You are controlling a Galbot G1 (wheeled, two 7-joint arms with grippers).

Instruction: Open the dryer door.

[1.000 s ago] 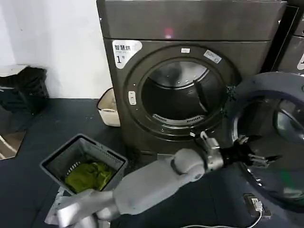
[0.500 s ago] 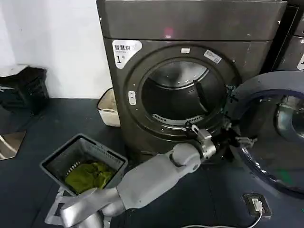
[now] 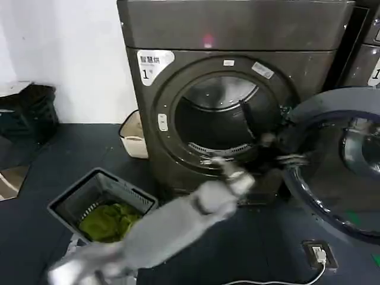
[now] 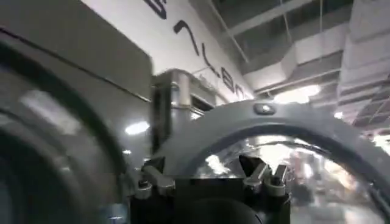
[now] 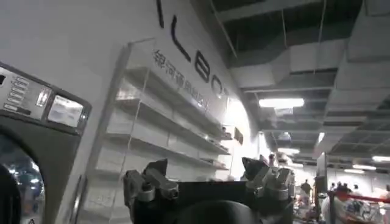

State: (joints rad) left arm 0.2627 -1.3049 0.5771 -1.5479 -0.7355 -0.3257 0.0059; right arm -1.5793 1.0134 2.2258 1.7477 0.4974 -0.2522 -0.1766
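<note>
The dryer (image 3: 237,35) is a dark grey front loader with a "1" sticker and a pink light. Its drum opening (image 3: 219,119) stands uncovered. The dryer door (image 3: 332,172) is swung wide to the right, its dark inner side facing me. My left arm reaches across the floor, blurred. My left gripper (image 3: 285,157) hangs by the door's hinge side, just in front of the opening's lower right rim. In the left wrist view the left gripper (image 4: 207,178) is open with nothing between its fingers, and the door (image 4: 268,125) arches beyond it. My right gripper (image 5: 207,178) is open and empty, facing wall shelves.
A grey laundry basket (image 3: 71,205) holding green cloth sits on the floor at the lower left. A white tub (image 3: 133,139) stands by the dryer's left side. A small plug box (image 3: 317,252) lies under the door. A neighbouring machine (image 3: 365,53) is at the right.
My left arm has pulled back to the left, away from the door's inner face toward the dryer front. The door stays swung wide.
</note>
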